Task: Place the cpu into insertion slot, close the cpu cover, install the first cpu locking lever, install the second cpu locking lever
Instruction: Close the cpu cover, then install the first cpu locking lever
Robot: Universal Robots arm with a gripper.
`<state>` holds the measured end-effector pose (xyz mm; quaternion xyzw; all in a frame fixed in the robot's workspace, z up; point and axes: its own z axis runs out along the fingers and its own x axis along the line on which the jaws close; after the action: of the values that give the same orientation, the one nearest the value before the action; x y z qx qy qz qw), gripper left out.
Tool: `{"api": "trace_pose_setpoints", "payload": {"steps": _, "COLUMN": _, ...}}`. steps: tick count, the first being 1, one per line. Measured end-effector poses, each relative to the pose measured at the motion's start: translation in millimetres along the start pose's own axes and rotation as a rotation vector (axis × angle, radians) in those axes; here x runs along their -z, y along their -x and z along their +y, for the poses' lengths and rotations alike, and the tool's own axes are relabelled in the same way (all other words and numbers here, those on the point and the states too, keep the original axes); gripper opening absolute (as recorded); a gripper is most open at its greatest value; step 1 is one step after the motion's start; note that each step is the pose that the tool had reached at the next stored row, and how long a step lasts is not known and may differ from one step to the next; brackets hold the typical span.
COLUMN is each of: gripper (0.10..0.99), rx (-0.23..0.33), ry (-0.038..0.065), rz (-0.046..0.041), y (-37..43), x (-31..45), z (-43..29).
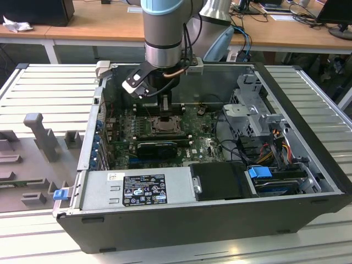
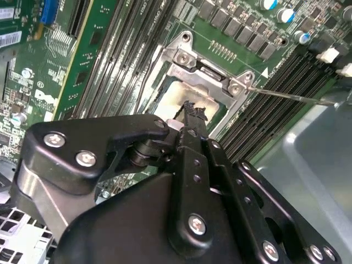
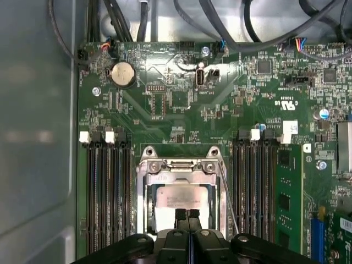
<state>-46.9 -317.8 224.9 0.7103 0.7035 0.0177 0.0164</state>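
The black gripper (image 3: 187,215) is seen clenched on nothing, tips at the pale silver-grey square cpu (image 3: 175,197); contact unclear.

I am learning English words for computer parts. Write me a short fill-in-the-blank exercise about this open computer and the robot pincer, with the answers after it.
1. The pincer hangs over the ___, a pale silver square framed by the cpu cover.
2. Its two fingers are ___, with no gap between them.
3. The motherboard is ___ in colour.
4. In the exterior view, the plastic tab on the computer case is ___.

Answers: cpu; shut; green; blue.
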Motion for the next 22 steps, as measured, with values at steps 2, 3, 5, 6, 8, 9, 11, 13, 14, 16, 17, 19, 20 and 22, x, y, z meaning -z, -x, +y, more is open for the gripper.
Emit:
{"api": "trace_pose_setpoints", "payload": {"steps": 2, "gripper": 0.106, "rx": 0.0, "ry": 0.0, "rz": 0.0, "y": 0.0, "x": 0.0, "z": -0.1}}
{"api": "trace_pose_setpoints", "payload": {"steps": 3, "gripper": 0.106, "rx": 0.0, "ry": 0.0, "rz": 0.0, "y": 0.0, "x": 0.0, "z": -0.2}}
{"api": "trace_pose_setpoints", "payload": {"steps": 5, "gripper": 0.106, "rx": 0.0, "ry": 0.0, "rz": -0.0008, "y": 0.0, "x": 2.0, "z": -0.2}}
{"api": "trace_pose_setpoints", "payload": {"steps": 6, "gripper": 0.106, "rx": 0.0, "ry": 0.0, "rz": -0.0009, "y": 0.0, "x": 6.3, "z": 0.1}}
{"api": "trace_pose_setpoints", "payload": {"steps": 8, "gripper": 0.106, "rx": 0.0, "ry": 0.0, "rz": -0.0013, "y": 0.0, "x": 14.0, "z": 0.4}}
{"api": "trace_pose_setpoints", "payload": {"steps": 9, "gripper": 0.106, "rx": 0.0, "ry": 0.0, "rz": -0.0013, "y": 0.0, "x": 16.3, "z": 0.6}}
{"api": "trace_pose_setpoints", "payload": {"steps": 11, "gripper": 0.106, "rx": 0.0, "ry": 0.0, "rz": -0.0015, "y": 0.0, "x": 22.4, "z": 0.8}}
{"api": "trace_pose_setpoints", "payload": {"steps": 13, "gripper": 0.106, "rx": 0.0, "ry": 0.0, "rz": -0.0015, "y": -0.1, "x": 29.4, "z": 1.2}}
{"api": "trace_pose_setpoints", "payload": {"steps": 14, "gripper": 0.106, "rx": 0.001, "ry": 0.0, "rz": -0.0013, "y": -0.1, "x": 31.7, "z": 1.3}}
{"api": "trace_pose_setpoints", "payload": {"steps": 16, "gripper": 0.106, "rx": 0.001, "ry": 0.0, "rz": -0.0015, "y": -0.1, "x": 35.7, "z": 1.5}}
{"api": "trace_pose_setpoints", "payload": {"steps": 17, "gripper": 0.106, "rx": 0.001, "ry": 0.0, "rz": -0.0015, "y": -0.1, "x": 40.1, "z": 1.7}}
{"api": "trace_pose_setpoints", "payload": {"steps": 19, "gripper": 0.106, "rx": 0.001, "ry": 0.0, "rz": -0.0014, "y": -0.1, "x": 47.9, "z": 2.1}}
{"api": "trace_pose_setpoints", "payload": {"steps": 20, "gripper": 0.106, "rx": 0.001, "ry": 0.0, "rz": -0.0015, "y": -0.1, "x": 52.3, "z": 2.3}}
{"api": "trace_pose_setpoints", "payload": {"steps": 22, "gripper": 0.106, "rx": 0.002, "ry": 0.0, "rz": -0.0013, "y": -0.1, "x": 54.6, "z": 2.4}}
